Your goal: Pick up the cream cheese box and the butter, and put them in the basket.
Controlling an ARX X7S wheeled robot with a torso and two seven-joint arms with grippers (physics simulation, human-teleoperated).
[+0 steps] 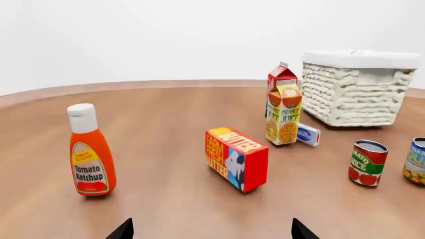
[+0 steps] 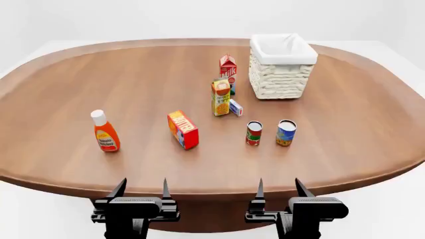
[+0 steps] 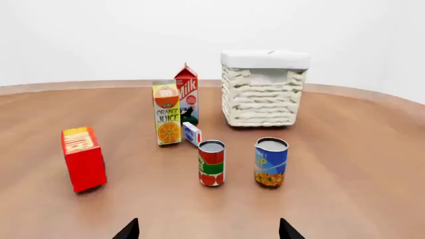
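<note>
The cream cheese box point(image 2: 236, 107) is sitting on the table point(image 2: 66, 89), tucked right up against the orange juice carton point(image 2: 220, 97) on the side toward the basket point(image 2: 282, 67), looks like touching or nearly so, can't say for sure. It's a small white and blue thing standing on a long edge. The butter point(image 2: 183, 129) is a bit nearer the robot and off to the left of the juice, standing on its side by itself, clearly apart from everything else; in the left wrist view its yellow lettered face points up. The basket is at the far right of the group, white liner folded over the rim, nothing visible inside from here. Just behind the juice is a red milk carton point(image 2: 228, 66). Closer to the robot, two cans stand side by side: a red and green tomato can point(image 2: 254, 133) and a blue one point(image 2: 286, 133). Way off left is a ketchup bottle point(image 2: 105, 131), upright, on its own. Both arms are hanging back at the near edge of the table: left gripper point(image 2: 141, 190) and right gripper point(image 2: 279, 189) each have fingers spread wide, holding nothing, well clear of all the groceries.
</note>
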